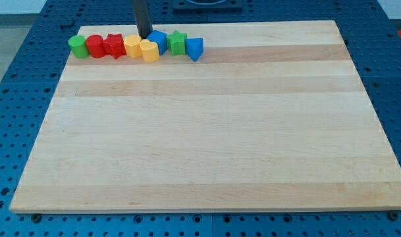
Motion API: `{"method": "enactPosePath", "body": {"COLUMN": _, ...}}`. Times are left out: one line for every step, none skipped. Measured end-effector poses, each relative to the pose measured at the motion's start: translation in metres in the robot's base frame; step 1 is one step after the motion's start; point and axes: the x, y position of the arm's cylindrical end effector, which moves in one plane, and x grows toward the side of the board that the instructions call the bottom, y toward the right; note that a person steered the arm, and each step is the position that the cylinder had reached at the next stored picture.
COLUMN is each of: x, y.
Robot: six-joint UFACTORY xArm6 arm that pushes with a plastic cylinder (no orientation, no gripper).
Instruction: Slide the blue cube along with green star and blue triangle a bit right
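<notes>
Camera view shows my claw, a plain rod with nothing to open or hold, its tip (pixel 145 36) touching the blue cube (pixel 159 41) at my right, green star (pixel 178 43) and blue triangle (pixel 194 48) beyond it on the table (pixel 207 131), so next I'd push gently rightward.

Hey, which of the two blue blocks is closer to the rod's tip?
The blue cube, just right of my tip. The blue triangle sits farther right, beyond the green star.

Table (pixel 207 131): pale wood, striped grain. Blocks L to R: green cylinder (pixel 77 47), red cylinder (pixel 95 46), red star (pixel 113 45), 2 yellow blocks (pixel 132 46) (pixel 149 50), blue cube (pixel 159 40), green star (pixel 178 43), blue triangle (pixel 194 49). My tip (pixel 145 35): dark.
</notes>
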Motion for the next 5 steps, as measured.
{"method": "enactPosePath", "body": {"x": 0.004, "y": 0.008}}
{"method": "enactPosePath", "body": {"x": 0.005, "y": 0.019}}
{"method": "enactPosePath", "body": {"x": 0.006, "y": 0.026}}
{"method": "enactPosePath", "body": {"x": 0.008, "y": 0.026}}
{"method": "enactPosePath", "body": {"x": 0.012, "y": 0.026}}
